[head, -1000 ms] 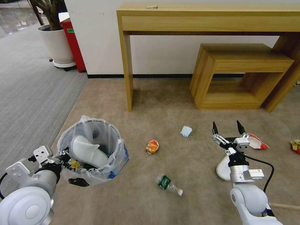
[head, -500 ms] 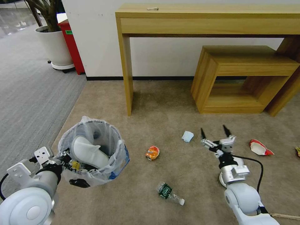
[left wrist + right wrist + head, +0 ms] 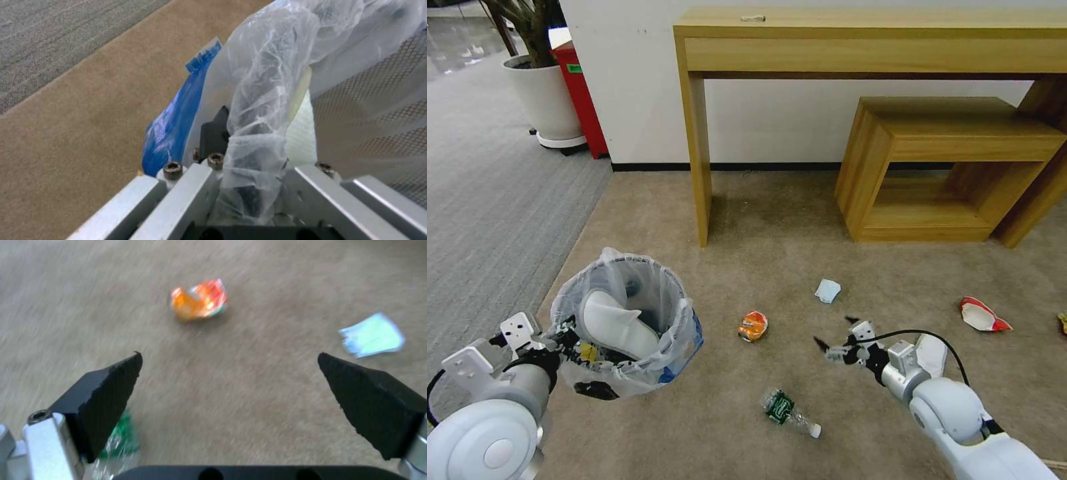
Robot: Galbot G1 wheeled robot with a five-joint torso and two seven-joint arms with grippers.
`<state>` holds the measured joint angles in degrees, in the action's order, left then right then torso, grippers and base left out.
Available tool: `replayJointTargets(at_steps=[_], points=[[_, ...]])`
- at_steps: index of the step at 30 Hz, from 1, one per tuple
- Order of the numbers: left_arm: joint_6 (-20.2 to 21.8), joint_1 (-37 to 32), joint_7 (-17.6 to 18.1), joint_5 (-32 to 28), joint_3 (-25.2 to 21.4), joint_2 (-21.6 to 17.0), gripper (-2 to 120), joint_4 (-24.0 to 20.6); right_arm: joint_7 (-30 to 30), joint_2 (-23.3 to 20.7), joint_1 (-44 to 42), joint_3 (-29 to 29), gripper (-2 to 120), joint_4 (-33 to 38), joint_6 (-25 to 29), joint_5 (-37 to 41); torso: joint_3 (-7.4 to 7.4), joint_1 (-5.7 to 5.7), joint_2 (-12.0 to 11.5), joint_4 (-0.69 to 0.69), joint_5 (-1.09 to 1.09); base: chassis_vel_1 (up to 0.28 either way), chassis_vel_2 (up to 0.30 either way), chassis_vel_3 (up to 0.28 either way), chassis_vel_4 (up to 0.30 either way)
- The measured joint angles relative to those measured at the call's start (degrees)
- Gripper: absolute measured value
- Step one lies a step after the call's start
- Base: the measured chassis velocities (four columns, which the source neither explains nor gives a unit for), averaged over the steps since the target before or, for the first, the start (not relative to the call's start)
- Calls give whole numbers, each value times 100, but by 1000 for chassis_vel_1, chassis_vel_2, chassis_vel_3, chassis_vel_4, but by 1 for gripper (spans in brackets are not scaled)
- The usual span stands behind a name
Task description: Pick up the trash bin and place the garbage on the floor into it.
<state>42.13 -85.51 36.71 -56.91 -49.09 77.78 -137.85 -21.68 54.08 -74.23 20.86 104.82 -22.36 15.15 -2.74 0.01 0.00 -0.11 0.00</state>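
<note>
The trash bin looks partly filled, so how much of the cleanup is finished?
Done: the left gripper holds the trash bin, one slipper inside. In hand: the open right gripper hovers near the can. Left: the can, bottle, mask, crushed cup.

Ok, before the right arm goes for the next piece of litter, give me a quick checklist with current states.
1. Right gripper open: ok, fingers spread wide, nothing between them.
2. Target in sight: ok, the orange can lies ahead of the fingers on the floor, untouched.
3. Left gripper holding the bin: ok, clamped on its rim and bag.
4. Bin mouth open: ok, but a white slipper already fills much of it.
5. Nearby clutter: ok, the bottle and the mask lie apart from the can.
6. Room left under the slipper: cannot tell.
</note>
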Motion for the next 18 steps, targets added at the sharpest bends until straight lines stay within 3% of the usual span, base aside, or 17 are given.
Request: replayJointTargets(at_steps=[2, 4, 18], points=[[0, 16, 0, -4, -4, 1, 1, 3, -559, 13, 122, -59, 100, -117, -191, -411, 0, 0, 0, 0, 0, 0, 0, 0, 0], [0, 27, 2, -4, 3, 9, 1, 3, -661, 25, 183, -153, 100, -202, -248, -563, 0, 0, 0, 0, 0, 0, 0, 0, 0], [0, 46, 15, 44, 50, 53, 1, 46, -539, 136, 541, -979, 100, -734, -730, -875, 0, 0, 0, 0, -1, 0, 0, 0, 0]])
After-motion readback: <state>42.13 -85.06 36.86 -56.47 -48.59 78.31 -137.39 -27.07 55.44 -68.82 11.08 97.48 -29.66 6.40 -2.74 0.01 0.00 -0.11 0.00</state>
